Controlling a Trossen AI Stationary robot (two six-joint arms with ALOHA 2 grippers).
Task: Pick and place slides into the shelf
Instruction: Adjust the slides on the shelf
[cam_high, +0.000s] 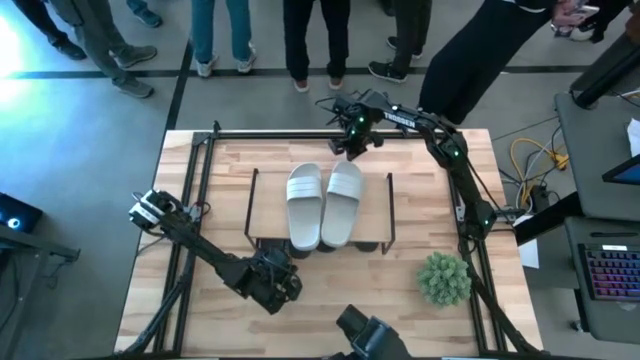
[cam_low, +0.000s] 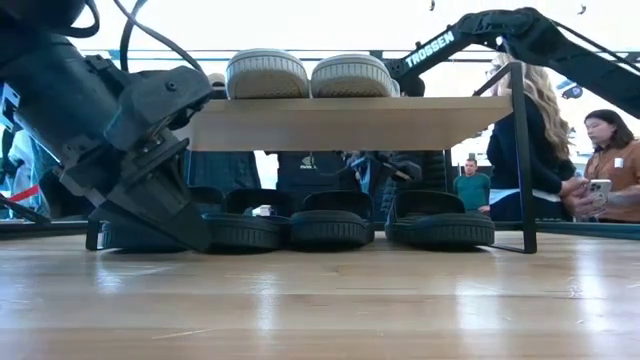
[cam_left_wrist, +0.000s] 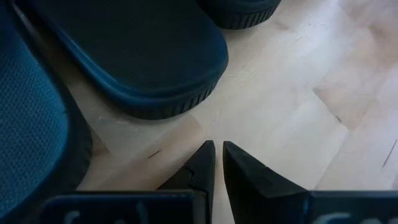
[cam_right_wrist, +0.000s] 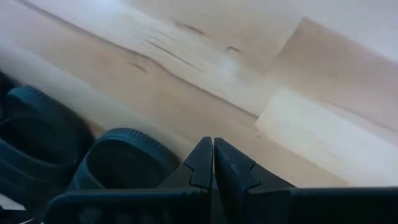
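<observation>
Our left pincer (cam_high: 283, 268), closed and empty, hangs beside the black rubber slides (cam_low: 330, 222) under the light-wood wire-legged shelf (cam_low: 345, 123); a careless swing could nudge them. Our right pincer (cam_high: 352, 140) waits closed behind.

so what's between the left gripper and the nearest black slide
Only bare wooden tabletop lies between the shut left gripper and the black slide, seen in the left wrist view.

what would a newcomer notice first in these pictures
First, the two pale slides lying side by side on the shelf top at the table's middle. In the low view, a row of black slides sits on the tabletop beneath that board. The left hand hangs shut and empty by the shelf's front, and the right hand is shut behind it.
</observation>
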